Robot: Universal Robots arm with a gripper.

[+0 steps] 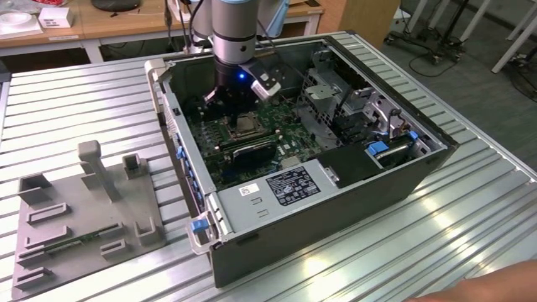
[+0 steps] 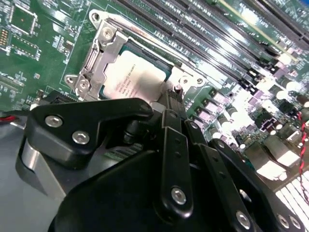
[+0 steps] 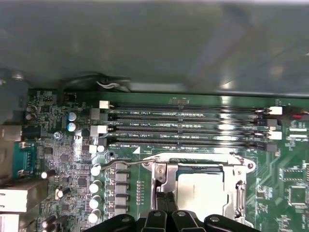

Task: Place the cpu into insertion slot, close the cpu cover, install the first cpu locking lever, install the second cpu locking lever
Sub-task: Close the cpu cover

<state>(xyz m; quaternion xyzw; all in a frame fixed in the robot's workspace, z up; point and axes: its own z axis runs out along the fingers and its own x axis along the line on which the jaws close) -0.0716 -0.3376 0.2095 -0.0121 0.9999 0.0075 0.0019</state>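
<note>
Silver ribbed counter (image 1: 84,94) is carrying an open computer case (image 1: 336,207) in the exterior view, where the arm is reaching inside and the tool (image 1: 231,110) is hanging just over the cpu (image 1: 245,124) on the green board (image 1: 285,119). In the second wrist view, the cpu (image 2: 133,79) is sitting in the slot (image 2: 166,72) with the cover (image 2: 96,63) lying flat around it. The tool (image 2: 170,99), closed on nothing, is poised at the cover's edge. In the first wrist view, a wire lever (image 3: 126,164) is lying along the cover (image 3: 239,188), beside the memory slots (image 3: 183,128).
</note>
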